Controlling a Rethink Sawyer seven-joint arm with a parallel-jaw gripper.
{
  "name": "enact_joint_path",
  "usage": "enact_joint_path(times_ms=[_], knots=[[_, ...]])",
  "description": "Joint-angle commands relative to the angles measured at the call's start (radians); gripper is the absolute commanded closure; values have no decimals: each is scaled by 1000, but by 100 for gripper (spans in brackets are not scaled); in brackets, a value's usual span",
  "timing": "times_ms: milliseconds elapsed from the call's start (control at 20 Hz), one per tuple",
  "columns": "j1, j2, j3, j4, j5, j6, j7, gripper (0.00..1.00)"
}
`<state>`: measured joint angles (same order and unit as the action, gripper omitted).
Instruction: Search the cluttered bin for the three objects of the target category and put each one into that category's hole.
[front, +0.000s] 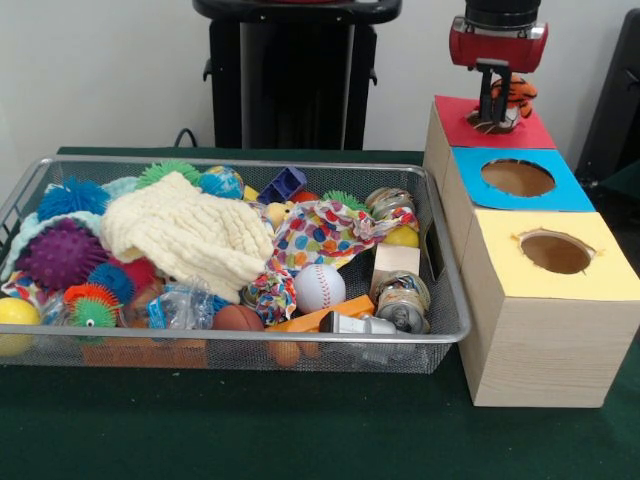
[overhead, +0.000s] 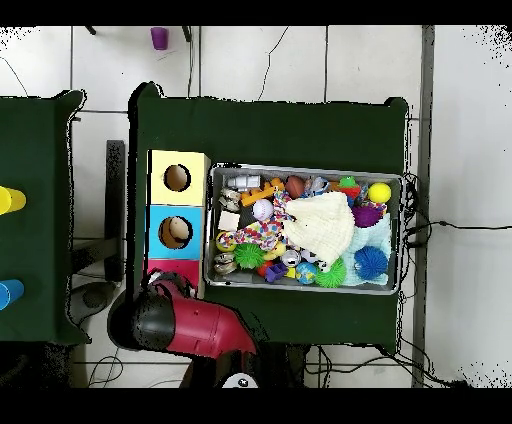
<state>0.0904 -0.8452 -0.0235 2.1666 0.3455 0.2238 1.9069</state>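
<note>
The wire mesh bin (front: 240, 160) lies on the green table, full of spiky balls, a cream cloth (front: 185, 235), a baseball (front: 319, 287), a spotted cloth and other toys. It also shows in the overhead view (overhead: 300, 167). My gripper (front: 491, 118) hangs over the red top (front: 455, 115) of the rear wooden box. It is shut on an orange and black striped plush toy (front: 514, 96), which sits low over the red top. The hole in the red top is hidden behind the gripper and toy. In the overhead view my arm (overhead: 190, 325) covers the gripper and most of the red top (overhead: 165, 268).
A blue-topped box (front: 470, 190) and a yellow-topped box (front: 500, 270), each with a round hole, stand in a row in front of the red one, right of the bin. The robot pedestal (front: 295, 75) stands behind the bin.
</note>
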Motion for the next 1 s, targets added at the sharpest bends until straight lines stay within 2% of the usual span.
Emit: enact_joint_path(times_ms=[50, 200, 250, 400, 550, 1000], knots=[[-16, 9, 11, -84, 29, 102, 181, 100], [-5, 13, -7, -95, 15, 102, 173, 100], [-1, 14, -14, -98, 9, 97, 169, 0], [11, 18, -31, -105, 8, 98, 175, 0], [58, 24, -89, -137, -8, 123, 184, 0], [36, 33, -71, -127, 12, 129, 176, 0]])
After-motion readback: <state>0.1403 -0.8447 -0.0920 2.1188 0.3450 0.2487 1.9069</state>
